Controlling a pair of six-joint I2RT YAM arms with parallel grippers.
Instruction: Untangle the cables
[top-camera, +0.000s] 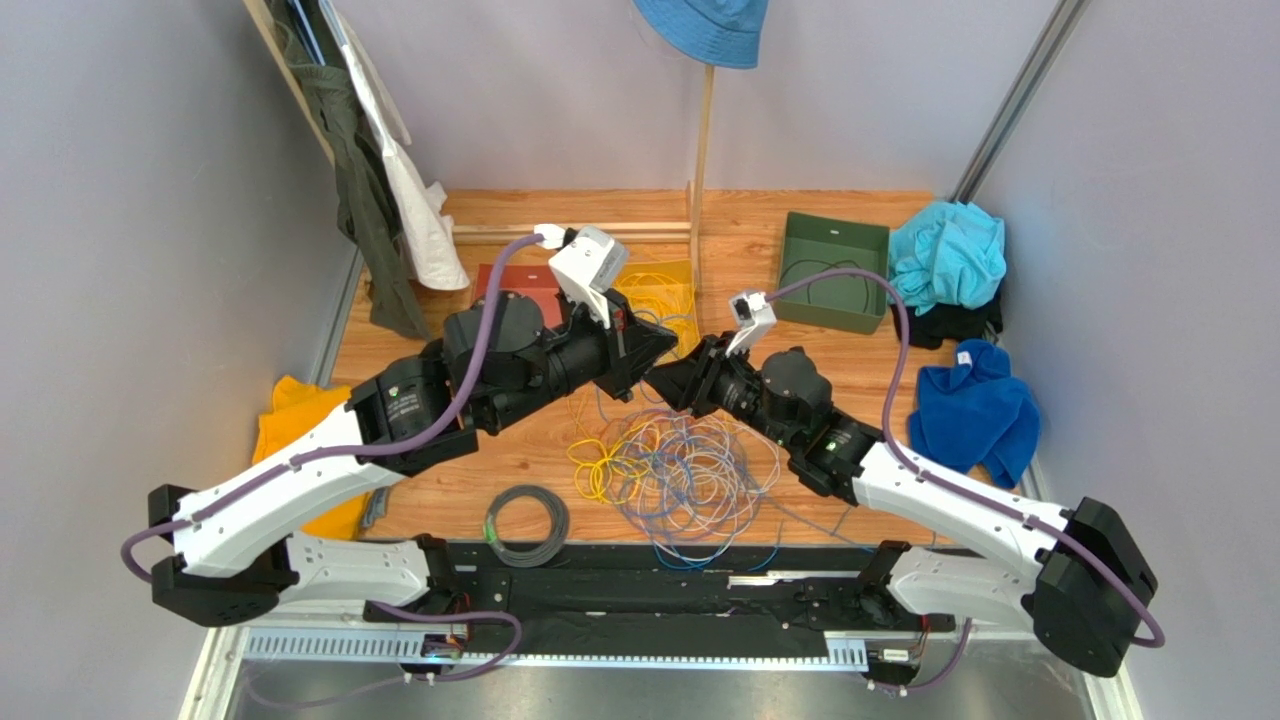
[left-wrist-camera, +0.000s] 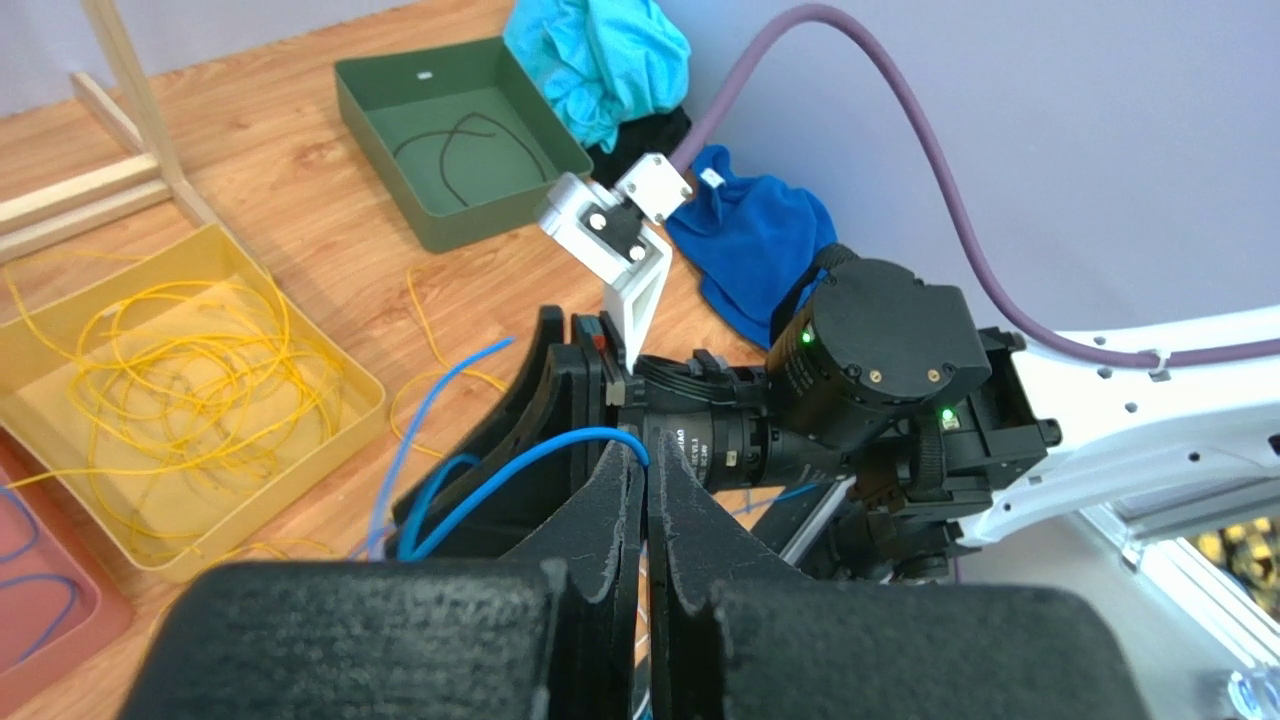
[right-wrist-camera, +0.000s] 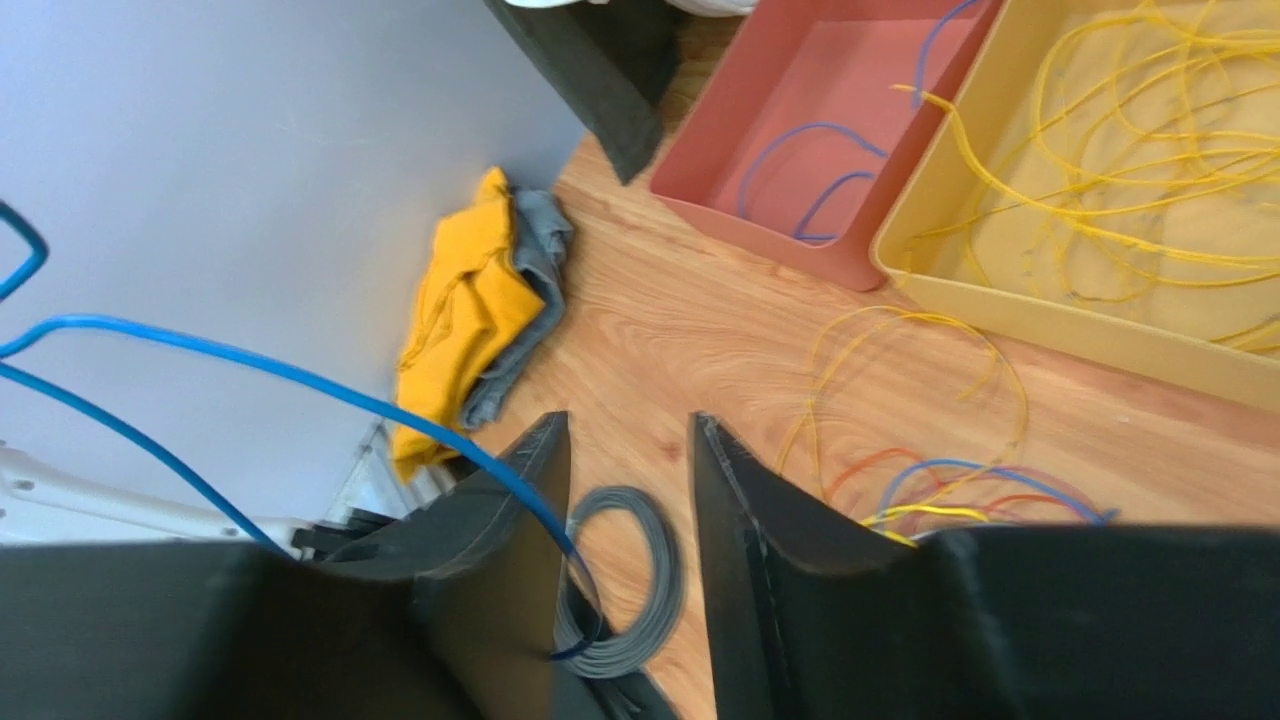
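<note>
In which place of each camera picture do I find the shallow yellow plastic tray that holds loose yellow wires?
Top external: the yellow tray is a little above the centre, partly hidden.
Left wrist: it fills the left side, at middle height.
Right wrist: it is in the upper right corner.
Shared landmark: the salmon-pink plastic tray lies directly beside it in all three views.

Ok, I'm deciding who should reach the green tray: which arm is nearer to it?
Right. The right gripper sits left of the green tray, a little toward the bases; the left gripper, shut on a blue cable, meets it from farther left.
</note>
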